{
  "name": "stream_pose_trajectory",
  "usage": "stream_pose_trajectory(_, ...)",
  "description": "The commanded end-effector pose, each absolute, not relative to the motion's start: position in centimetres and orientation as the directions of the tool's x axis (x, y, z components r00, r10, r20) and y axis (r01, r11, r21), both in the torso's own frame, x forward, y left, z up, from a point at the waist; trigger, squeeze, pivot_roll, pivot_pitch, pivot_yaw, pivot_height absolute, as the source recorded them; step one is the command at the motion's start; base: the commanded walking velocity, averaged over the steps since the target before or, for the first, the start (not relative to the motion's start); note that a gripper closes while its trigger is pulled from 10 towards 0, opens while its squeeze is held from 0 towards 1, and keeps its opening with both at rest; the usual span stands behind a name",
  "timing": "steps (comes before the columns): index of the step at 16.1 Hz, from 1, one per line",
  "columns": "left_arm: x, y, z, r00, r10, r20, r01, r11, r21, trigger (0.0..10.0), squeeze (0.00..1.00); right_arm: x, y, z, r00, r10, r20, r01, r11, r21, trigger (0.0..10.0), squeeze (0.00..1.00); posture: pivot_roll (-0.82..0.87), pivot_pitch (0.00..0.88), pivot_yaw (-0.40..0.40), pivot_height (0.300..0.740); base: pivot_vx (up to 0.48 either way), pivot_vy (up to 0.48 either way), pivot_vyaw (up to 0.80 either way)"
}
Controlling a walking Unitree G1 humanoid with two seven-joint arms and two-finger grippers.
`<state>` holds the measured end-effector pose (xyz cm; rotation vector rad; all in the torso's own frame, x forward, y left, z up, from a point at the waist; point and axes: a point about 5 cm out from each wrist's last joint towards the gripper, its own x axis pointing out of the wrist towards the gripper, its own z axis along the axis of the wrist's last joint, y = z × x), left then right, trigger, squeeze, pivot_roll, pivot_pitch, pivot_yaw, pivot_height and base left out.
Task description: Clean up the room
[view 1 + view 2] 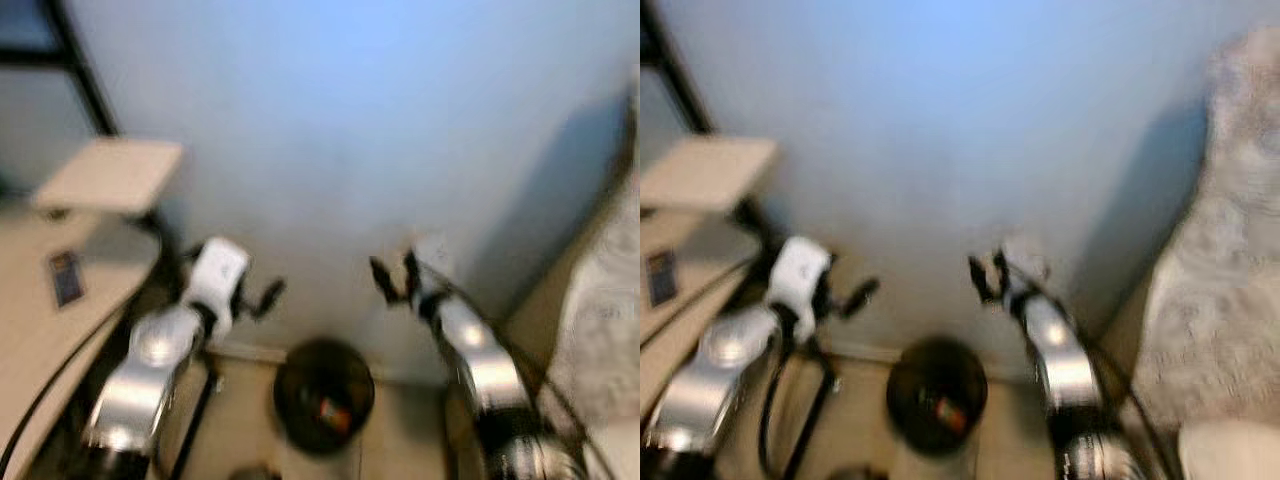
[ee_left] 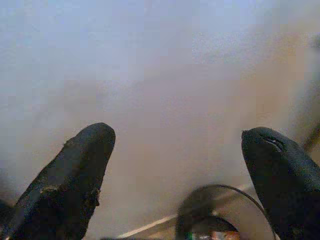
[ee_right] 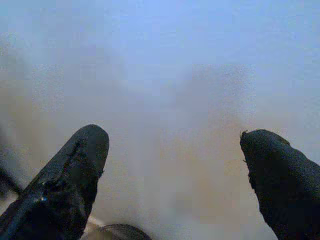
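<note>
You have a blurred look down at the floor against a pale wall. Nearest you, low in the middle, sits the bin (image 1: 323, 395): round, black, open at the top, with something orange-red and a bit of white lying inside, too smeared to name. It stands on the tan floor (image 1: 240, 425) just off the base of the wall, between your two arms and below both of them.

Your left gripper (image 1: 262, 298) is raised in front of the wall, above and to the left of the bin, its two black fingers (image 2: 75, 175) spread wide with nothing between them. Your right gripper (image 1: 393, 277) hangs at much the same height, above and to the right of the bin, fingers parted and empty as well.

To your left runs a light wooden desk (image 1: 40, 330) with a small dark object on it. On your right a grey-white fabric (image 1: 1220, 260) rises. Beyond everything is the plain bluish wall (image 1: 350, 130).
</note>
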<state>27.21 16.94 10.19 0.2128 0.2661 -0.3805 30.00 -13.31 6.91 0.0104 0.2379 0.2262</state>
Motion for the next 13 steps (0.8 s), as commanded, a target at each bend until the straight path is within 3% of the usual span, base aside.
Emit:
stream_pose_trajectory(1, 27.2, 17.7, 10.6, 0.931, -0.254, -0.261, 0.294, 0.947, 0.128, 10.0, 0.0, 29.4, -13.7, 8.6, 0.967, 0.171, -0.191, -0.158, 0.984, 0.078, 10.0, 1.0, 0.1, 0.0, 0.009, 0.74, 0.0, 0.0, -0.77)
stream_pose_trajectory(4, 26.9, 17.2, 10.1, 0.925, -0.269, -0.269, 0.313, 0.94, 0.136, 10.0, 0.0, 28.4, -14.0, 8.6, 0.976, 0.126, -0.18, -0.11, 0.989, 0.097, 10.0, 1.0, 0.09, 0.0, 0.028, 0.74, 0.0, 0.0, -0.77)
stream_pose_trajectory(5, 27.0, 17.8, 10.7, 0.933, -0.251, -0.258, 0.296, 0.942, 0.155, 10.0, 0.0, 28.2, -15.2, 8.9, 0.976, 0.045, -0.212, -0.012, 0.988, 0.153, 10.0, 1.0, 0.1, 0.0, 0.022, 0.74, 0.0, 0.0, -0.8)
stream_pose_trajectory(7, 27.1, 18.1, 10.6, 0.938, -0.226, -0.261, 0.272, 0.949, 0.157, 10.0, 0.0, 27.8, -14.5, 8.8, 0.972, 0.089, -0.219, -0.059, 0.988, 0.14, 10.0, 1.0, 0.1, 0.0, 0.027, 0.74, 0.0, 0.0, -0.8)
stream_pose_trajectory(13, 25.9, 16.6, 9.9, 0.904, -0.299, -0.305, 0.366, 0.91, 0.193, 10.0, 0.0, 26.4, -13.6, 9.3, 0.952, 0.186, -0.245, -0.142, 0.972, 0.185, 10.0, 1.0, 0.09, 0.0, 0.036, 0.74, 0.0, 0.0, -0.8)
